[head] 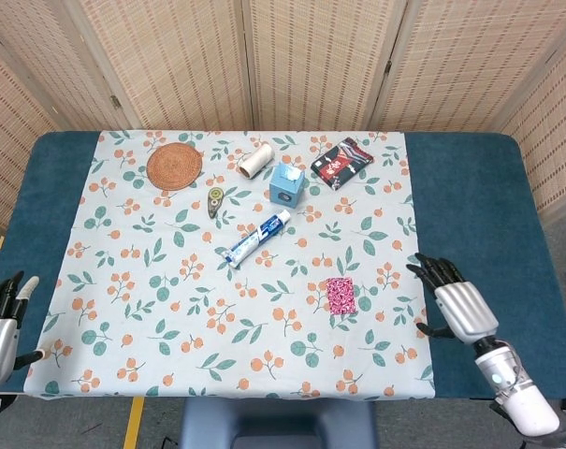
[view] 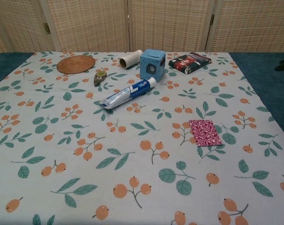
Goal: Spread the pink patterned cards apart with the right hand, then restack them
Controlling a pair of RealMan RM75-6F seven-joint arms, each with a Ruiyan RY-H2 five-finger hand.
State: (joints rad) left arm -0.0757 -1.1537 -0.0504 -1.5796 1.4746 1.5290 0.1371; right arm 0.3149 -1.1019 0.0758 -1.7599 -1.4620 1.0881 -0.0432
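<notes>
Woven reed screens [head: 311, 56] close off the far side of a blue desk [head: 470, 206] draped with a pale cloth [head: 170, 309] printed in orange berries and green leaves. From the head camera, the pink patterned cards [head: 340, 295] sit in one neat stack on the near right part of the cloth, flat and untouched. The right hand [head: 454, 304] hovers over the blue desk just right of the cloth's edge, near the cards but apart from them, its dark fingers spread and holding nothing. The left hand [head: 2, 323] shows at the near left corner, fingers apart and empty, well away from everything. Along the far side lie a round woven coaster [head: 174, 166], a small tape dispenser [head: 213, 200], a spool of pale twine [head: 255, 160], a blue box [head: 287, 182] and a dark red-patterned box [head: 341, 163]. A toothpaste tube [head: 256, 238] lies slantwise near the middle.

From the chest camera, the pink patterned cards [view: 205, 132] lie squared up right of centre, with the toothpaste tube [view: 126, 93] further off to the left. The blue box [view: 152, 63] stands behind the tube, flanked by the spool [view: 131, 59] and the dark box [view: 189, 62]. Only a dark sliver at the right edge may belong to the right hand; it is too small to tell.
</notes>
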